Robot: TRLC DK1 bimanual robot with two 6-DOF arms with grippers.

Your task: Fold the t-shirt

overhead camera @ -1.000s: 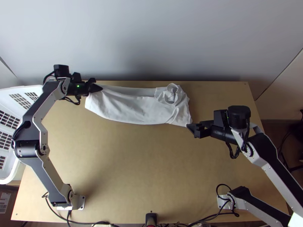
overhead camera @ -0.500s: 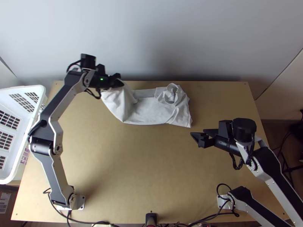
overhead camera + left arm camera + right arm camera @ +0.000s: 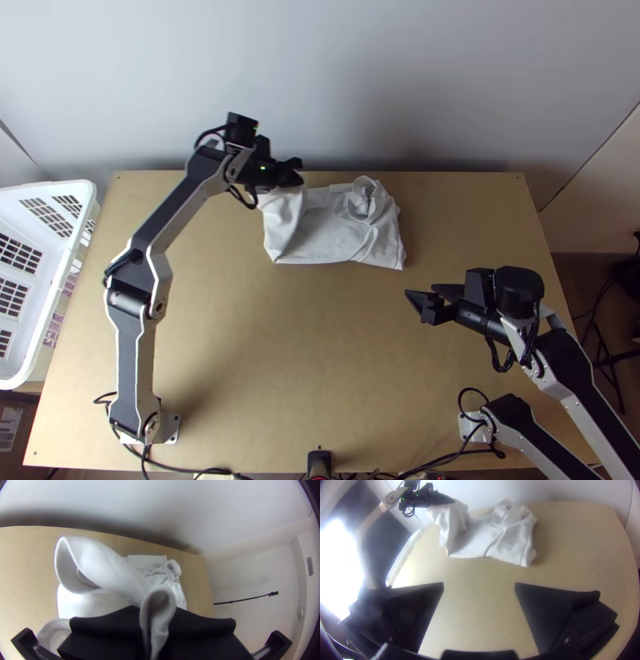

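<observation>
The white t-shirt (image 3: 336,234) lies folded into a strip near the table's back edge, its left end lifted and the collar ring bunched toward its right end. At that raised end is my left gripper (image 3: 298,174); in the left wrist view my left gripper (image 3: 155,623) is shut on a fold of the shirt (image 3: 106,568). My right gripper (image 3: 424,308) stands over the table in front of the shirt's right end, apart from it. Between the spread fingers of my right gripper (image 3: 479,588) there is bare table in the right wrist view, with the shirt (image 3: 500,536) beyond.
A white plastic basket (image 3: 40,352) stands along the table's left edge. Behind the table (image 3: 280,344) rises a pale wall (image 3: 360,88). Cables (image 3: 240,474) run along the near edge. Bare wood lies in front of the shirt and to its right.
My left gripper has moved right along the back edge, carrying the shirt's left end over toward the middle. My right gripper has drawn back from the shirt's right corner, toward the near side.
</observation>
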